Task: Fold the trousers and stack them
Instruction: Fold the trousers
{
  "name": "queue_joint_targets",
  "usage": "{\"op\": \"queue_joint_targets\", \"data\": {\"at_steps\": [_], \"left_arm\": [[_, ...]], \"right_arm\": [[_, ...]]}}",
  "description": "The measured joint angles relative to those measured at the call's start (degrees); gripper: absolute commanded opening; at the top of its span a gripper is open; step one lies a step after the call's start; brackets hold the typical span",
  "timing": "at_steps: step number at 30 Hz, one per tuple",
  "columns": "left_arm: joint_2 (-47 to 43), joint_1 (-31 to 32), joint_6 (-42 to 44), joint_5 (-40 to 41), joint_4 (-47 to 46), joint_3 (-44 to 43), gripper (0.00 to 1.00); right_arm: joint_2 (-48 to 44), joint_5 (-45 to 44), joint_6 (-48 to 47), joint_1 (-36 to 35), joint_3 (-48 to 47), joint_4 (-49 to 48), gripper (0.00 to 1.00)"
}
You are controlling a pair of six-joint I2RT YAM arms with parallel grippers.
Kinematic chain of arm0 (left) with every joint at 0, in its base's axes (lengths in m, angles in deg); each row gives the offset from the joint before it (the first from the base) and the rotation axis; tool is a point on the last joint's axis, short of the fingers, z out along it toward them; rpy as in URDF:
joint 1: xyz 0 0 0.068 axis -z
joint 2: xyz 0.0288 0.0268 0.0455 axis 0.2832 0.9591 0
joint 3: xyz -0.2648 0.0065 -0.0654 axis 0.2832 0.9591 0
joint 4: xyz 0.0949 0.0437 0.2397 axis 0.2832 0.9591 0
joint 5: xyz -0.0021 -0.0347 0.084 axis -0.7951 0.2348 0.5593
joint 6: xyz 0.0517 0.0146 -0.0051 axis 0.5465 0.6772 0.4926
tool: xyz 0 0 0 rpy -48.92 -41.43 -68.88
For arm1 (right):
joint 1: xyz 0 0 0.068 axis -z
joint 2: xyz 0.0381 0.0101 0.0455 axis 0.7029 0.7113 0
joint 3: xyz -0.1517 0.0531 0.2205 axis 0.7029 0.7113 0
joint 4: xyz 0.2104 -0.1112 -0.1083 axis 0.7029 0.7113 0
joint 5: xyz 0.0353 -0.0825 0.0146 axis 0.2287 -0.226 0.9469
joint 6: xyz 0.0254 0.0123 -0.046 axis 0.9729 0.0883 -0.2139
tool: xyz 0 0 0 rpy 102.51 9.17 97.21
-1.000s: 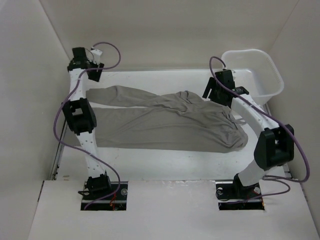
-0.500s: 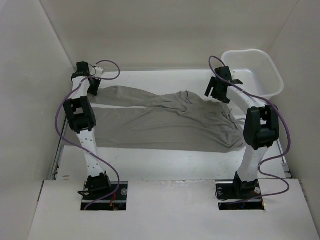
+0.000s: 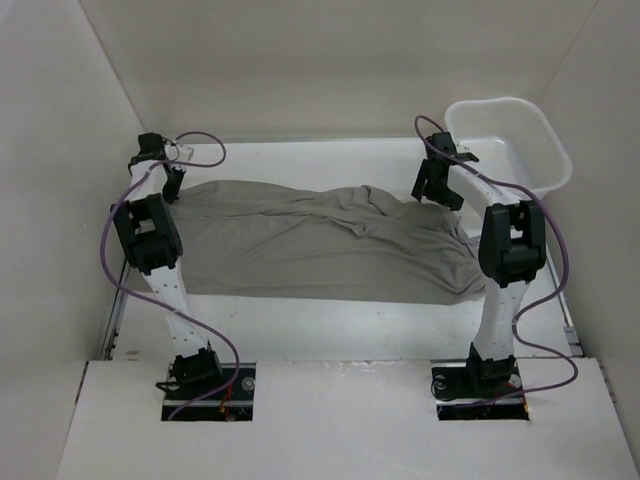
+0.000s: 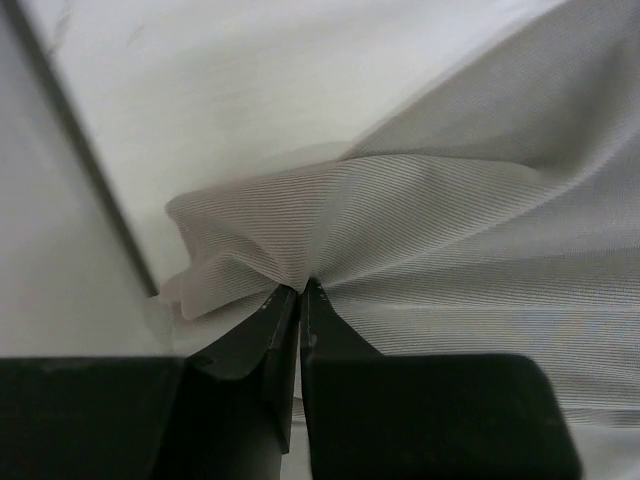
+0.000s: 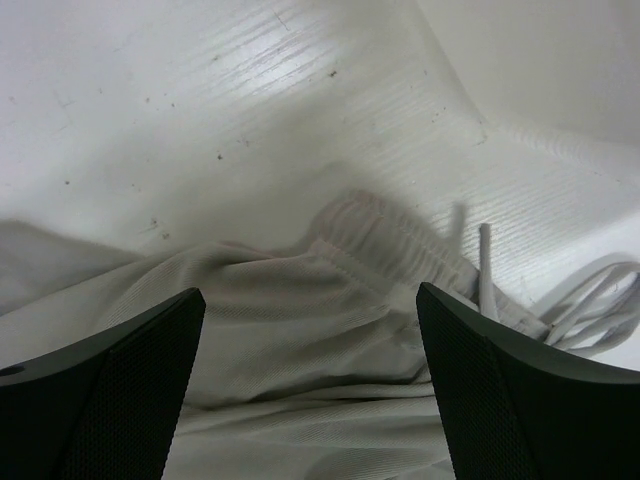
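Your trousers (image 3: 320, 245) lie spread on the counter (image 3: 330, 322), just left of the tub (image 3: 490, 101). Over the last second the far leg has been drawn out away from the tub, but both legs now lie wrinkled and bunched together. The long axis runs across the counter, with the waistband nearest the tub and the cuffs pointing away from it. Your left tool (image 4: 300, 290) is pinched tight on a cuff edge at the end farthest from the tub. Your right tool (image 5: 305, 300) hangs wide apart over the waistband, holding nothing.

right end effector (image 5: 310, 292) | fingers wide apart | above bunched trousers (image 5: 300, 350)
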Motion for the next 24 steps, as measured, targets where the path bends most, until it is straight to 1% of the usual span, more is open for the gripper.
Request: {"op": "queue_joint_targets", "data": {"at_steps": [4, 8, 12, 18, 21, 22, 24], "left_arm": [[-2.3, -3.7, 0.0, 1.4, -1.7, 1.7, 0.01], [-6.1, -5.9, 0.7, 1.3, -2.6, 4.6, 0.03], [-8.1, -4.7, 1.6, 1.1, -3.7, 6.2, 0.05], [-8.1, -1.6, 2.7, 0.9, -5.0, 6.4, 0.05], [-8.1, -1.2, 2.9, 0.7, -5.2, 6.6, 0.05], [-8.1, -1.2, 2.9, 0.8, -5.2, 6.6, 0.05], [-8.1, -1.3, 2.9, 0.8, -5.2, 6.7, 0.05]], "right_arm": [[1.4, -1.0, 0.0, -0.3, -1.2, 0.7, 0.86], [5.1, -0.4, -0.4, -0.7, -5.4, 1.4, 0.86], [9.2, 1.0, -1.6, -0.5, -6.9, 1.5, 0.89], [8.4, 2.9, -3.3, -0.4, -7.1, 3.3, 0.89], [8.4, 3.3, -3.4, -0.8, -8.2, 4.6, 0.89], [8.4, 3.5, -3.5, -0.9, -8.6, 5.1, 0.88], [8.5, 3.7, -3.8, -1.2, -9.9, 5.8, 0.8]]}}
